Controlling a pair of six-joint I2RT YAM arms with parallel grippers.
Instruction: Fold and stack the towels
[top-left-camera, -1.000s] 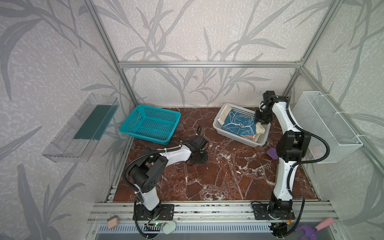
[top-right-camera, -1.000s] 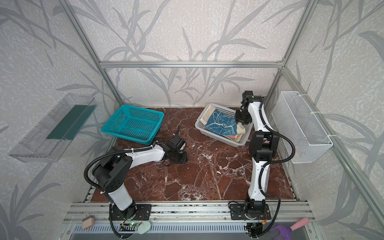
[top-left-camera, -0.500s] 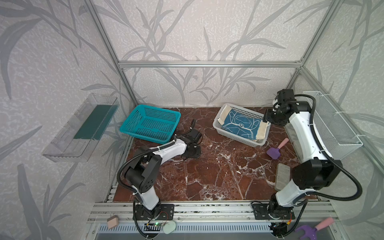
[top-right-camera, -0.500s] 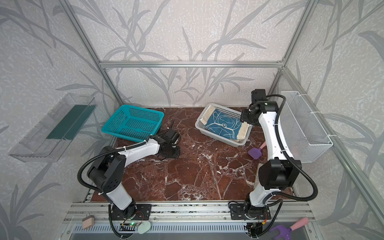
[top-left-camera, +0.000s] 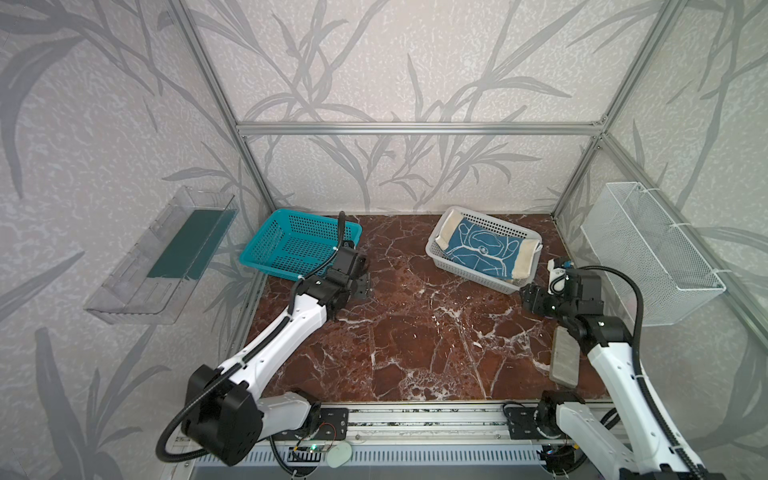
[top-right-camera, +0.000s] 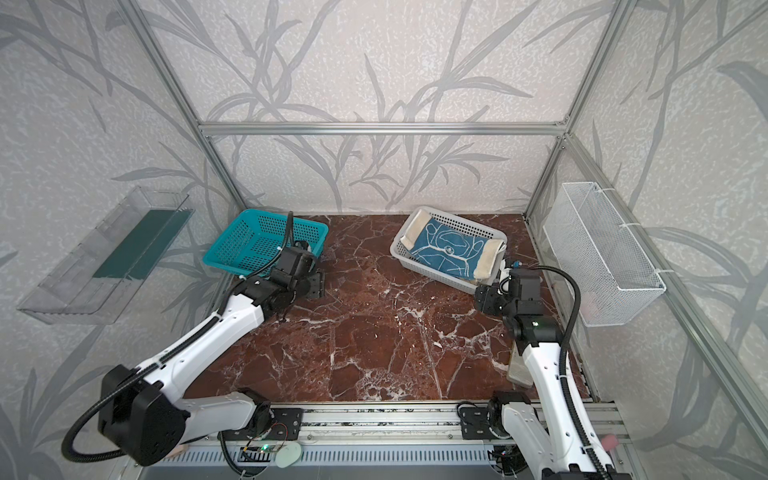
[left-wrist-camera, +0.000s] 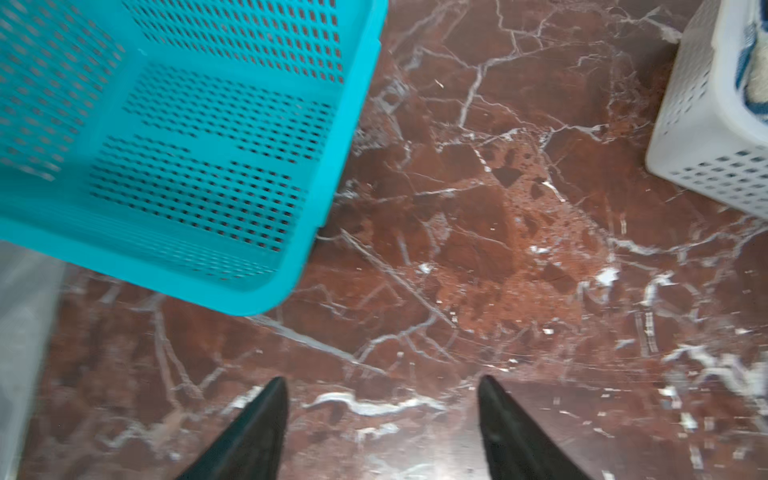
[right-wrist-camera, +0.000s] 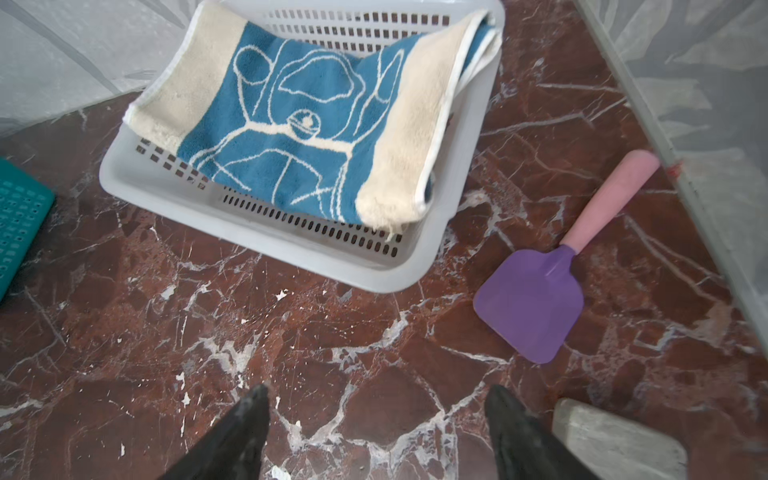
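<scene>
In a top view, we locate the blue-and-cream folded terry towel (top-left-camera: 482, 249) lying flat inside the white perforated plastic basket (top-left-camera: 436, 251) at the far right of the red-brown marble-pattern worktop (top-left-camera: 415, 332). The teal perforated plastic basket (top-left-camera: 266, 245) at the far left holds nothing. The left pincer (top-left-camera: 360, 286) is raised just beside the teal basket, and the right pincer (top-left-camera: 530, 299) sits just beside the near end of the white basket; neither touches cloth. In the left wrist view, the left pincer (left-wrist-camera: 382, 380) has its fingers spread apart over bare worktop with nothing between them. A corner of the teal basket lies ahead, and an edge of the white basket shows well apart from it. In the right wrist view, the right pincer (right-wrist-camera: 380, 388) is likewise spread and empty above bare worktop. The towel fills the white basket, printed side up, and further cloth edges show beneath it at one end; we cannot tell how many layers lie there. A purple flat spatula with a pink handle (right-wrist-camera: 532, 307) lies near the basket, and a grey rectangular block (right-wrist-camera: 615, 440) lies near the pincer. We see no loose towel on the worktop, so we judge the stacking step complete or nearly so. The next move calls for confirming that the stack lies square in the basket and keeping both arms clear of it.
</scene>
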